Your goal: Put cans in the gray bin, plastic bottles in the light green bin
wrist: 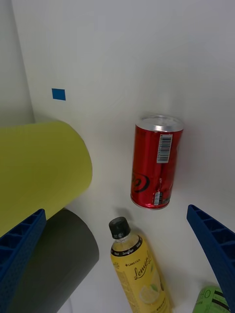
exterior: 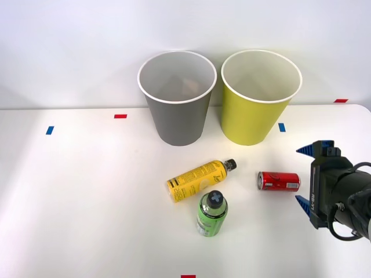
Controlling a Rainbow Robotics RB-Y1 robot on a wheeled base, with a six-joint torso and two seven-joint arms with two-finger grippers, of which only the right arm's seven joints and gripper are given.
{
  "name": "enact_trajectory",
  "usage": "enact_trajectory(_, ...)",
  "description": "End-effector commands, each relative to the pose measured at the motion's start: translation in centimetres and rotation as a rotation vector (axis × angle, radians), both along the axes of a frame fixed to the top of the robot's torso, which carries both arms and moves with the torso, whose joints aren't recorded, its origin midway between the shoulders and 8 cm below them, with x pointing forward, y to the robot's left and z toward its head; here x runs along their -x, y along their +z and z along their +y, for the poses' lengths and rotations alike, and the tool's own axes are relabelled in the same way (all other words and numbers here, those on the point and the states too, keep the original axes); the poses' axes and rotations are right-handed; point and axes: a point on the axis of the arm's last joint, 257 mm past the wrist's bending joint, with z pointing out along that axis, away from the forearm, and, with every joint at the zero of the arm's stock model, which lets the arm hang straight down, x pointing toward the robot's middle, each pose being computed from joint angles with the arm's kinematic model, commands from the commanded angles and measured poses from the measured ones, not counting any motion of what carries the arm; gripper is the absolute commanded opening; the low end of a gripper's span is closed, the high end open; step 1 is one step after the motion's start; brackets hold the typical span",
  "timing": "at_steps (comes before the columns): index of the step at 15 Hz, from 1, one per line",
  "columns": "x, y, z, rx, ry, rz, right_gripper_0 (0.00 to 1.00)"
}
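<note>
At the back of the surface (exterior: pixel 87 191) you see the gray bin (exterior: pixel 177 116) and green bin (exterior: pixel 255 113). Near your spread-apart fingers (exterior: pixel 305 149) lie the red can (exterior: pixel 279 180) and two bottles (exterior: pixel 197 180).

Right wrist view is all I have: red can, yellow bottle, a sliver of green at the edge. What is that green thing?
Observer: A green bottle with a black cap, standing upright on the table beside the yellow bottle, which lies on its side.
Operator: Which bin stands nearer the can?
Observer: The light green bin. The gray bin stands to its left, and both are upright with open mouths.
Operator: Is the end effector at the can?
Observer: No. The end effector is open, to the can's right, with bare table between them.
</note>
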Motion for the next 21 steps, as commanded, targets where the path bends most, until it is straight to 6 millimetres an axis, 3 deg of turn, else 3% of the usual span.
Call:
enact_trajectory(1,1.2,-1.1,-0.7,0.01,-0.028,0.125,1.0)
enact_trajectory(3,1.2,-1.1,-0.3,-0.035,-0.065,0.157,1.0)
enact_trajectory(7,-1.7,-3.0,-0.9,-0.036,-0.104,0.224,1.0)
enact_trajectory(11,-2.9,-5.2,-1.4,0.015,-0.129,0.288,1.0)
enact_trajectory(21,-5.5,-8.5,0.2,0.031,-0.157,0.392,1.0)
